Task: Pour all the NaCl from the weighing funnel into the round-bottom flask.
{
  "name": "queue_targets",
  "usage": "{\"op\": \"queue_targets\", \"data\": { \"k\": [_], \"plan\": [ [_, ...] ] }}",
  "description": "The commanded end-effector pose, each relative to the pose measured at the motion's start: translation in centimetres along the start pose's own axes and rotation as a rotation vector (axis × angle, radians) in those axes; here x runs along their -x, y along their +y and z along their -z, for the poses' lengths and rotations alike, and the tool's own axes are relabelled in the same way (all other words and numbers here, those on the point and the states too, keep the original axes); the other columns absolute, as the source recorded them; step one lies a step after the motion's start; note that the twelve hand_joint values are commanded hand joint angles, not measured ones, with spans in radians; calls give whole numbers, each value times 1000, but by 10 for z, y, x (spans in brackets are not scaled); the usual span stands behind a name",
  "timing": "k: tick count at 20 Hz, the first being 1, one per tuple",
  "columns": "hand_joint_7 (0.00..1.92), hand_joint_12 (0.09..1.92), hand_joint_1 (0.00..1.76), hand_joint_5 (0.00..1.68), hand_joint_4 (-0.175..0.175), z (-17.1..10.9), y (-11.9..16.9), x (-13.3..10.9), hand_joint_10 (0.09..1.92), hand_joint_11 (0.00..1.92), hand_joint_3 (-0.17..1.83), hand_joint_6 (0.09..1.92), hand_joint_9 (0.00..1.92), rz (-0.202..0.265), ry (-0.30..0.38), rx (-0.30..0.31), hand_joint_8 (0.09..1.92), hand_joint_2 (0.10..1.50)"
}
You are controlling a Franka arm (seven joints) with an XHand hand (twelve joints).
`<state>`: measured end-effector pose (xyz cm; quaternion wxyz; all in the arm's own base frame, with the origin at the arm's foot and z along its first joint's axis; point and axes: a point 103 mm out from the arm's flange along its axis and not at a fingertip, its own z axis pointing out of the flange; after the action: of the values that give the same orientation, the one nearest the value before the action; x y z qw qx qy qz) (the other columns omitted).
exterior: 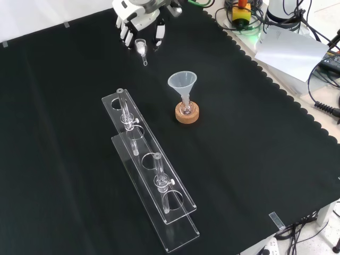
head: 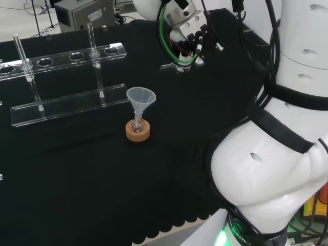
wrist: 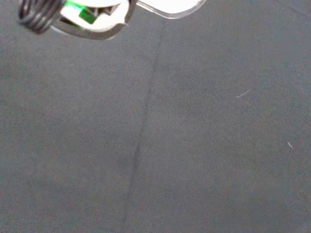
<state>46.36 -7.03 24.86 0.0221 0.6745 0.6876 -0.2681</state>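
We see the hand (exterior: 139, 21) near the cloth's (exterior: 64, 106) far edge in front view, fingers curled round the weighing funnel (exterior: 141, 49). Flask w/ funnel (exterior: 183, 85) sits mid-cloth on cork ring (exterior: 187, 113), open cloth between; rack (exterior: 151, 180) nearer.

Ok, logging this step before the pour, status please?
Hand shut on weighing funnel, at the cloth's far edge in front view. Flask on cork ring, plastic funnel in its neck. Path between looks clear.
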Motion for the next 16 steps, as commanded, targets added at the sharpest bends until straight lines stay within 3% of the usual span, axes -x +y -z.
{"op": "queue_targets", "data": {
  "k": [1, 8, 16],
  "plan": [
    [841, 1031, 1085, 1120, 175, 8, -13, -3, 266, 900, 756, 984, 1121, 13, -8, -11, 579, 677],
    [840, 1033, 1086, 1120, 175, 18, -34, -8, 263, 898, 759, 985, 1121, 33, -19, -23, 578, 675],
    [840, 1035, 1086, 1120, 175, 18, -61, -23, 261, 895, 762, 986, 1122, 42, -80, -60, 577, 673]
  ]
}}
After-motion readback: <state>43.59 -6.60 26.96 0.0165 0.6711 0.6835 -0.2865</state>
